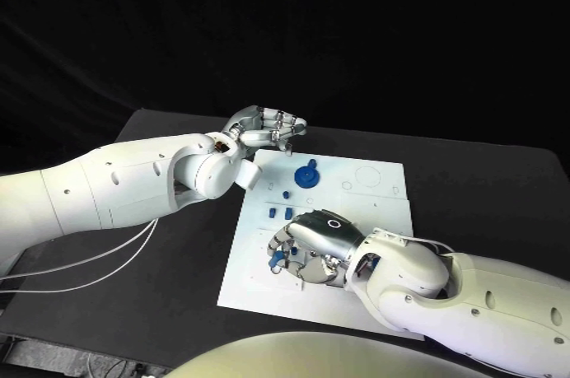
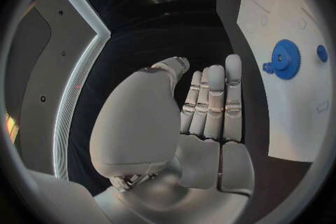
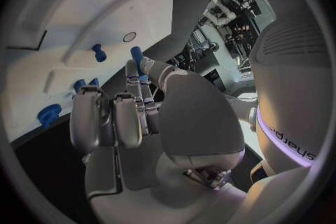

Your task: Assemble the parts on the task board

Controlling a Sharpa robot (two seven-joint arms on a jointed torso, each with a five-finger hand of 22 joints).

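A robotics lab, by the look of it.
My black table [image 1: 475, 180] stands in darkness; cluttered equipment racks [image 3: 234, 17] show behind my right wrist.

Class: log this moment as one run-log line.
left robot hand: empty, at task board far edge | right robot hand: over board, pinching blue part | blue gear: on board

Pretty dim overall, the room behind the black table [image 1: 499, 189] just drops into darkness. Light seems to come from above, since the white task board [image 1: 368, 221] and the tops of both arms glow bright, nearly blown out. The right hand [image 1: 311, 245] throws a soft shadow on the board under it. Both wrist views are heavy fisheye, so straight edges bow and the rims fade to a dark, smeary ring.
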